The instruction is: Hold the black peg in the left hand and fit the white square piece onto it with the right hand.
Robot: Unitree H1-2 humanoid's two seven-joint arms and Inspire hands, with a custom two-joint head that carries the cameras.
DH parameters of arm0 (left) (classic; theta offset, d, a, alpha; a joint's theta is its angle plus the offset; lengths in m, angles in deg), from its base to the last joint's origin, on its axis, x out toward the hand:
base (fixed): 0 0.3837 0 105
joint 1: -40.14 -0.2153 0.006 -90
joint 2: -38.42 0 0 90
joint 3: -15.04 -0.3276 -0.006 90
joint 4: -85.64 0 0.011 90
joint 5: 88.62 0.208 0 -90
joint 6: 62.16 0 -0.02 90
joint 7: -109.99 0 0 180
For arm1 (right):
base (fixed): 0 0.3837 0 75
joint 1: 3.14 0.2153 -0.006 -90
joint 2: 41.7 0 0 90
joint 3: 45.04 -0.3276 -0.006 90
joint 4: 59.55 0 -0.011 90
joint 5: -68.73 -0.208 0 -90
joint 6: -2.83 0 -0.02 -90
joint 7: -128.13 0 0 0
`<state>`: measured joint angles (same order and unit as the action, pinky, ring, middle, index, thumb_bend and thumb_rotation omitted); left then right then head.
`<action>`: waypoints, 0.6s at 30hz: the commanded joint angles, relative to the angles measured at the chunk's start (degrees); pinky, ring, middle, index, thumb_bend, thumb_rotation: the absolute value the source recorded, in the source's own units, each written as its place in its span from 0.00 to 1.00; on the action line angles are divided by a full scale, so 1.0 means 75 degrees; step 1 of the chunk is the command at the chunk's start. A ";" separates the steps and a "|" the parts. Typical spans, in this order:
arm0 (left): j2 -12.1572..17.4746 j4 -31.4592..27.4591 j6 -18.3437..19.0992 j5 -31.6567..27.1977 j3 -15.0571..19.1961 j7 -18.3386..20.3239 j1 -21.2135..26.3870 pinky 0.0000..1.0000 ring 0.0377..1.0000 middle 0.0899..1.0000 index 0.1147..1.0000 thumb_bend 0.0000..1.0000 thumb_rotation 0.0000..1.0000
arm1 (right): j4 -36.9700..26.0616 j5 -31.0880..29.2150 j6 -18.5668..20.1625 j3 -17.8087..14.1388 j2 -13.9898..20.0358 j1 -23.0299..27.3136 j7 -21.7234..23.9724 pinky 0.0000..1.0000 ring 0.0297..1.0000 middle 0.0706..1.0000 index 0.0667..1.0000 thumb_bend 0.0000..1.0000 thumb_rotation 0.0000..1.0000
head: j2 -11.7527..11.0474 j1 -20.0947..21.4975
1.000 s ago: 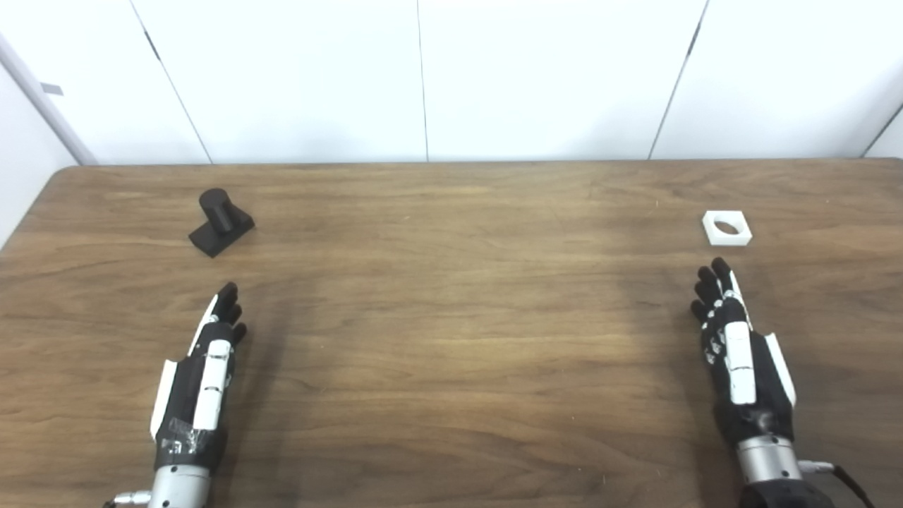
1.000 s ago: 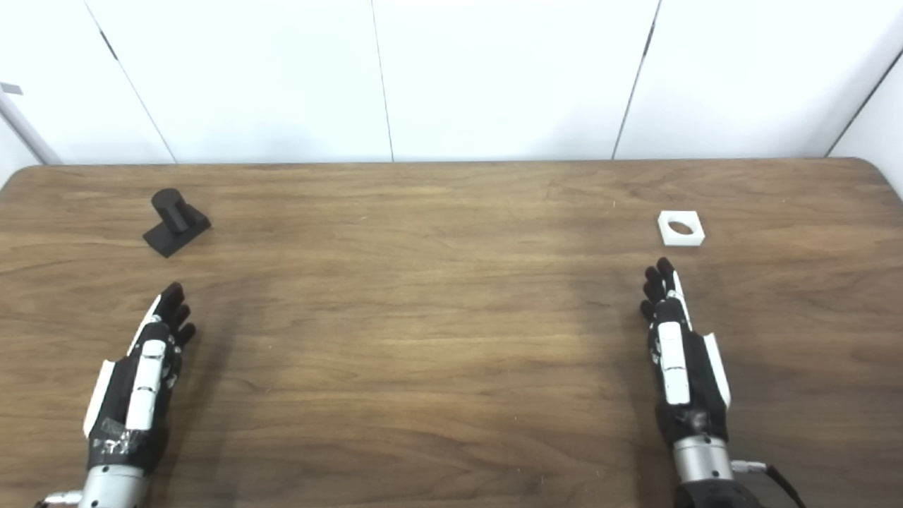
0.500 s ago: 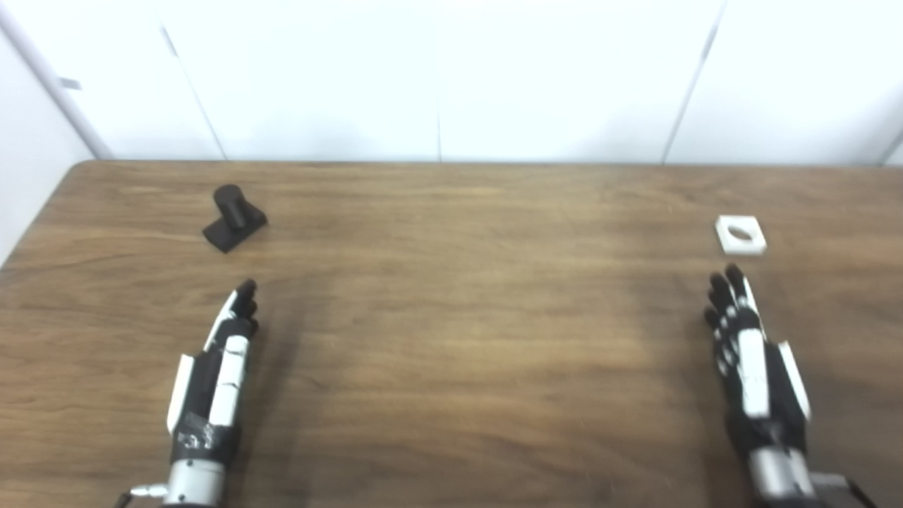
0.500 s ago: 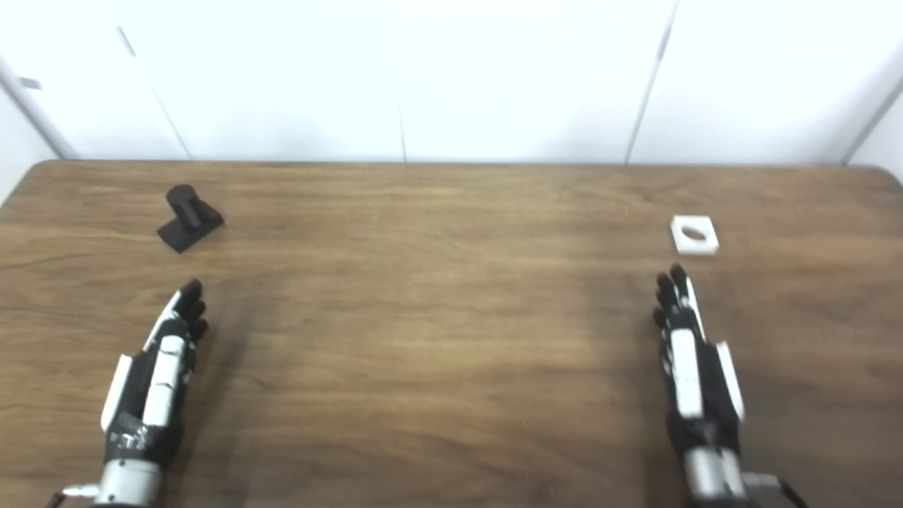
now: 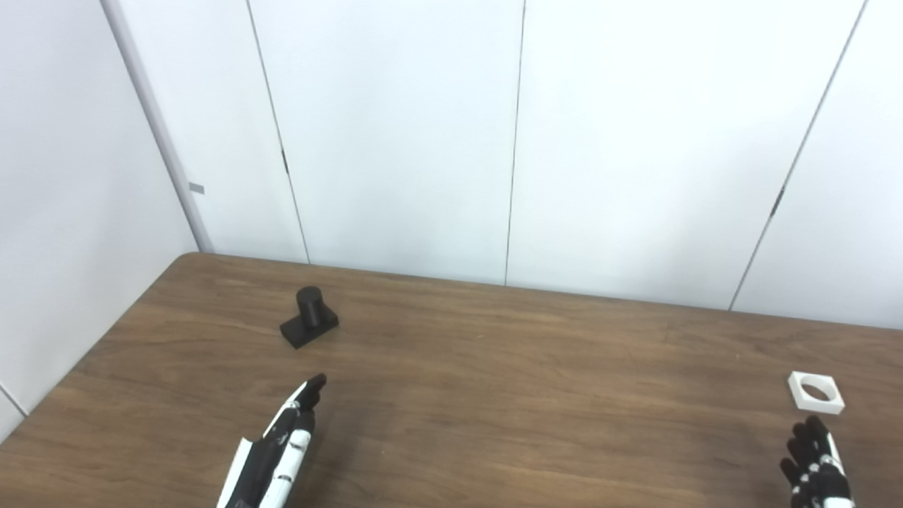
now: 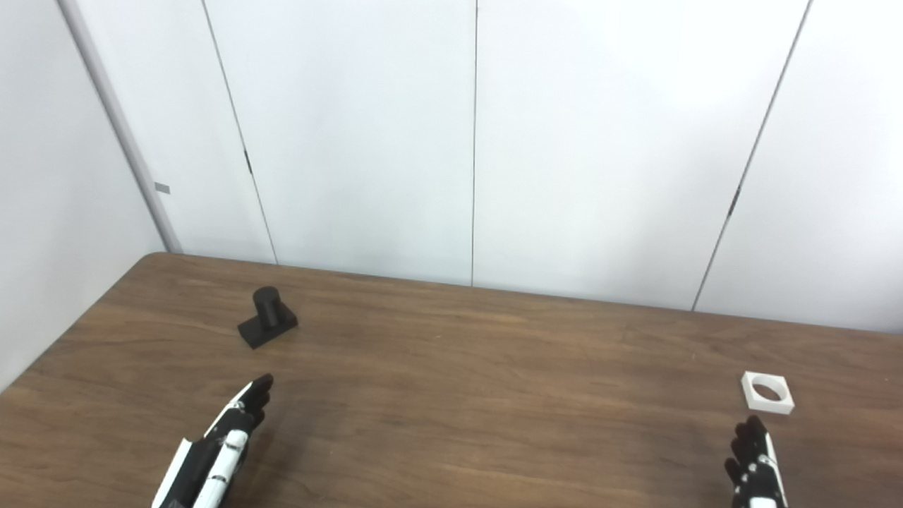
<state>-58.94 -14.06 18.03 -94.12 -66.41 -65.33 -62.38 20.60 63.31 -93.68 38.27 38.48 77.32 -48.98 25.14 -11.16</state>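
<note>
Two loose parts lie on the table (image 5: 494,395): one black peg (image 5: 309,326) and one white square piece (image 5: 815,391). The peg stands upright on its flat base at the left of the frame, toward the table's far side. The white square piece (flat, with a round hole through it) lies at the far right, well apart from the peg. Two hands enter from the bottom edge. The left hand (image 5: 279,451) sits at lower left, near the peg but not touching it, fingers stretched forward side by side, holding nothing. The right hand (image 5: 815,466) is cut off at the lower right corner; only its fingers show, extended and slightly spread, empty, just below the white piece without touching it. No containers are visible. The table is dark brown wood grain with a rounded far left corner. White wall panels (image 5: 395,134) with thin vertical seams fill the upper half.
</note>
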 commanded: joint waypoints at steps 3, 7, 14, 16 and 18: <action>-0.0092 0.0484 -0.0242 0.0100 -0.0058 -0.0096 0.0018 1.00 0.99 0.96 0.92 0.37 0.82 | 0.0364 -0.0104 -0.0130 0.0032 -0.0064 -0.0262 0.0029 1.00 1.00 0.99 1.00 0.55 1.00 | 0.0079 0.0068; -0.0104 0.0339 -0.0088 0.0130 -0.0046 -0.0115 -0.0038 1.00 0.99 0.97 0.93 0.38 0.80 | 0.0331 -0.0090 -0.0125 0.0025 -0.0071 -0.0278 0.0005 1.00 1.00 0.98 1.00 0.56 1.00 | 0.0172 0.0160; -0.0168 -0.0022 0.0120 0.0743 -0.0008 -0.0519 -0.0074 0.97 0.97 0.96 0.93 0.46 0.43 | 0.0202 -0.0062 0.0036 -0.0008 -0.0063 -0.0332 -0.0056 1.00 1.00 0.99 1.00 0.57 1.00 | 0.0273 0.0194; -0.0107 -0.0230 0.0261 0.1229 -0.0002 -0.0699 -0.0052 0.95 0.95 0.95 0.93 0.50 0.36 | 0.0172 -0.0072 0.0066 -0.0013 -0.0048 -0.0350 -0.0052 1.00 1.00 0.99 1.00 0.58 1.00 | 0.0291 0.0168; -0.0035 -0.0483 0.0572 0.1469 0.0032 -0.0796 0.0024 0.96 0.94 0.94 0.92 0.58 0.29 | 0.0149 -0.0068 0.0071 -0.0005 -0.0029 -0.0365 -0.0036 1.00 1.00 0.98 1.00 0.57 1.00 | 0.0300 0.0157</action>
<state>-59.20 -15.70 21.57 -84.75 -66.41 -70.06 -62.34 20.28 63.04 -93.20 38.17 38.51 77.29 -49.23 27.25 -9.84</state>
